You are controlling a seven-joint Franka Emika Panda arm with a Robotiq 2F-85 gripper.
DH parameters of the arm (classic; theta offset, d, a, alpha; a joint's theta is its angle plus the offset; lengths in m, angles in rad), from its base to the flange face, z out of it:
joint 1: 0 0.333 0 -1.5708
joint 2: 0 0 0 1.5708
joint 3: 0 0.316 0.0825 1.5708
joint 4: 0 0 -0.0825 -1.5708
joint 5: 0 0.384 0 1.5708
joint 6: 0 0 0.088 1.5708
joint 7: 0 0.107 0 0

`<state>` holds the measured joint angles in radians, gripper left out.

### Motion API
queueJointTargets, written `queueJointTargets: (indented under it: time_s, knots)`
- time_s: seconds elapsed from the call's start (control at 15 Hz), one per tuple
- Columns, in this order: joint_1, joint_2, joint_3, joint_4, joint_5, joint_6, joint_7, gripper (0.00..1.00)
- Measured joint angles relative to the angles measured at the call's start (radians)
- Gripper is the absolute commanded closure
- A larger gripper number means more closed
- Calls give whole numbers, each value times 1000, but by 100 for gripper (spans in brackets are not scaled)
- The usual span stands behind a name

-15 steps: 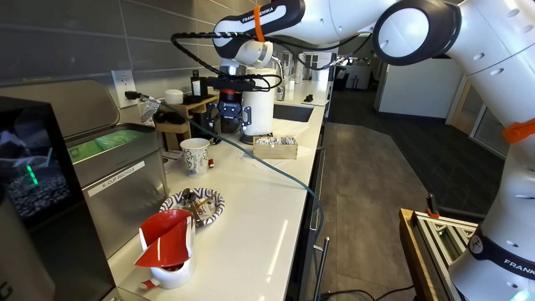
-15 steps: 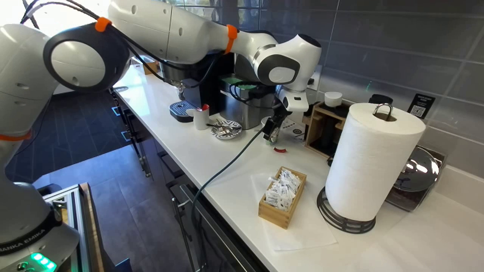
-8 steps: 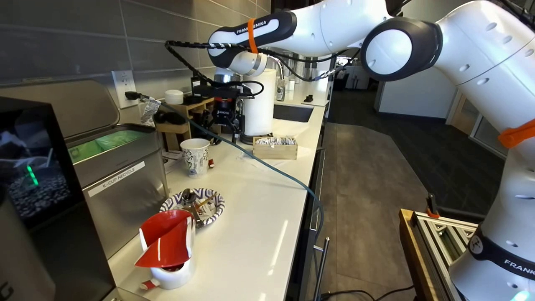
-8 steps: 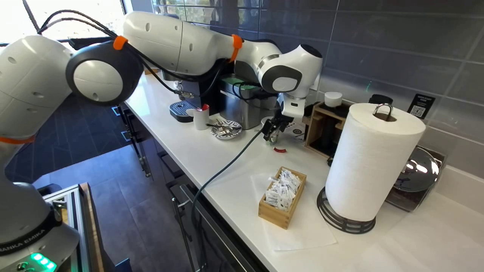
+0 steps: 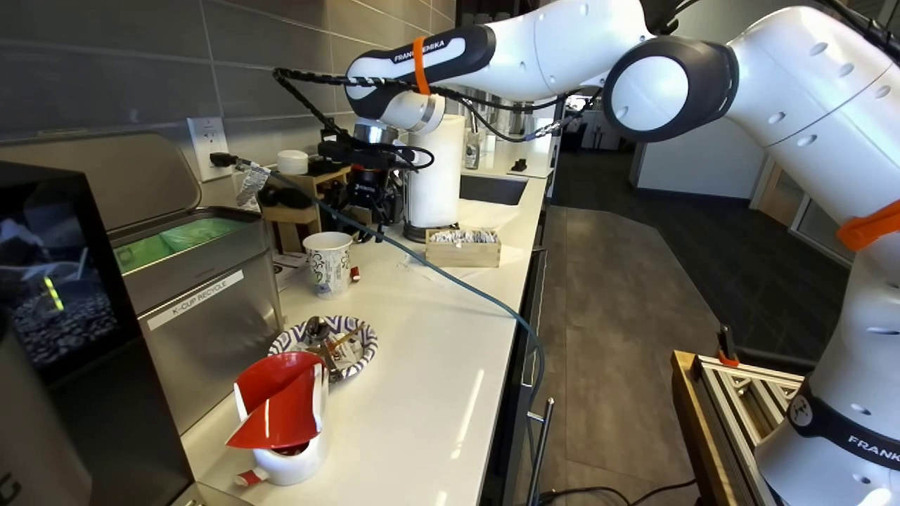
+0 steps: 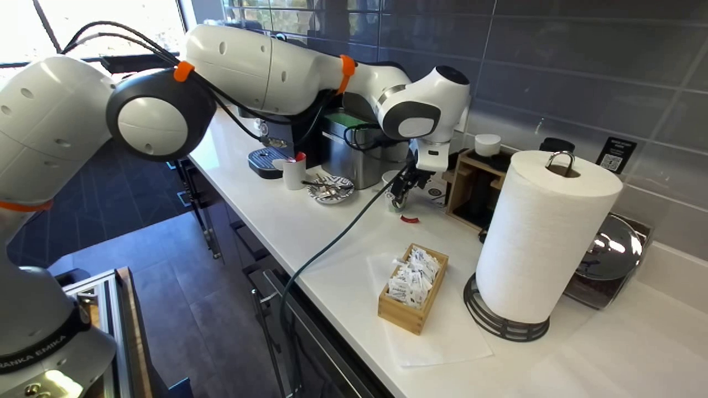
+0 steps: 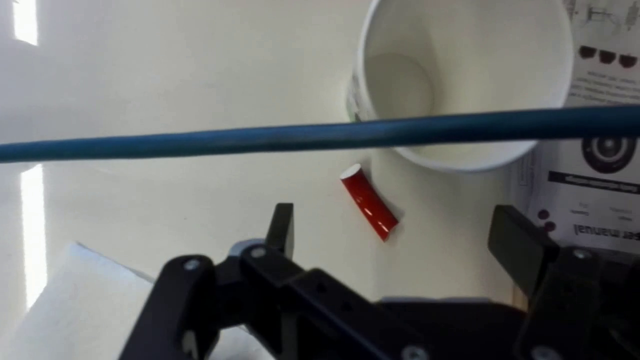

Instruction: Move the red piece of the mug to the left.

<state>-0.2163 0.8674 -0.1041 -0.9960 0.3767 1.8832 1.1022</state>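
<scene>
Red piece (image 7: 370, 204) lies on surface (image 7: 175, 210) beside cup (image 7: 467, 65), long axis slanting far left to near right in wrist view, white end pointing far left. Claw (image 7: 400, 235) hovers above, fingers (image 7: 522, 250) spread, piece between. Paper (image 7: 595, 212) reads "ser manual"; bin (image 5: 218, 348), "K-CUP RECYCLE". Red-lined mug (image 5: 285, 422) sits near left in exterior view.

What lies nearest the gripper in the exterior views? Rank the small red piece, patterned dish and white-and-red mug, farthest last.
1. Small red piece: below the gripper, seen between its open jaws in the wrist view.
2. Patterned dish: between the red piece and the mug.
3. White-and-red mug: beyond the dish, farthest in both exterior views.
</scene>
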Motion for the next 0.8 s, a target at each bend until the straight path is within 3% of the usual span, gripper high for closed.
queueJointTargets:
  time_s: [0.2, 0.6, 0.8]
  knots:
    - [11, 28, 2, 0, -1, 82, 0, 0]
    - [11, 75, -3, 0, -3, 97, 0, 0]
    - [9, 87, -3, 0, -3, 97, 0, 9]
